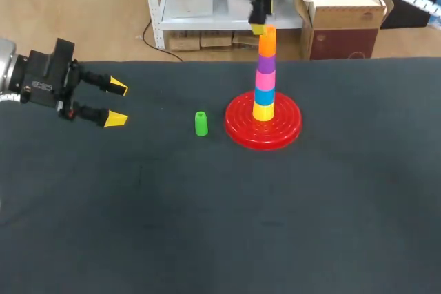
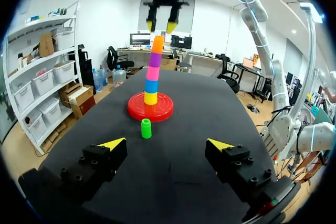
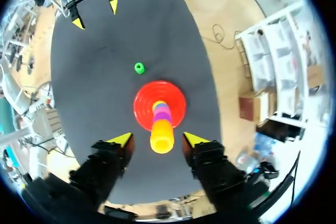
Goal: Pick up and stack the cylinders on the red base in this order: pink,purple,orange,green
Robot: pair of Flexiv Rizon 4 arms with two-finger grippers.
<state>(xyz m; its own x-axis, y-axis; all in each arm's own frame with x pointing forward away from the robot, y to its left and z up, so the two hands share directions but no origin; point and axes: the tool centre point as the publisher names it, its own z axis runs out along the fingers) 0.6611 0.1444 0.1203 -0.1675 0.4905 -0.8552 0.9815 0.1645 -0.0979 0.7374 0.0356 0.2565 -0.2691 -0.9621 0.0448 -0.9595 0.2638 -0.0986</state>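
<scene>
The right jaws hang released in the upper middle of the frame, their yellow fingertips (image 1: 258, 29) just above and to either side of the orange cylinder (image 1: 267, 40), not touching it. That cylinder tops an upright stack: purple cylinder (image 1: 266, 64), pink cylinder (image 1: 265, 78), blue cylinder (image 1: 264, 94), then yellow cylinder (image 1: 263, 111), standing on the red base (image 1: 242, 127) right of centre. The green cylinder (image 1: 200, 123) stands upright on the dark table (image 1: 275, 225), just left of the base. At the far left, the left jaws are spread wide above the table, grasping nothing, well apart from the green cylinder.
</scene>
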